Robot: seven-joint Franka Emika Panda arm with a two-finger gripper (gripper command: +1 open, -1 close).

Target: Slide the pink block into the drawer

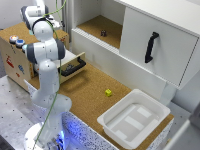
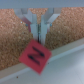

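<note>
So in the wrist view our gripper (image 2: 39, 31) has its two pale fingers (image 2: 44, 30) pressed close together, tips right at the pink block (image 2: 35, 55). Honestly we can't tell if they're pinching its top corner or only touching it, it's too blurry. The block sits tilted like a diamond with a dark mark on its face, seen against the cork surface (image 2: 65, 35) and a pale ledge (image 2: 67, 56).

From the exterior view, the white arm (image 1: 46, 60) stands in front of the drawer (image 1: 74, 65), which is pulled open, black bar handle facing out. The arm hides the block there, so we can't place it relative to the drawer. On the cork: a small yellow block (image 1: 108, 92), and a white bin (image 1: 134, 117) towards the exterior view's right.
</note>
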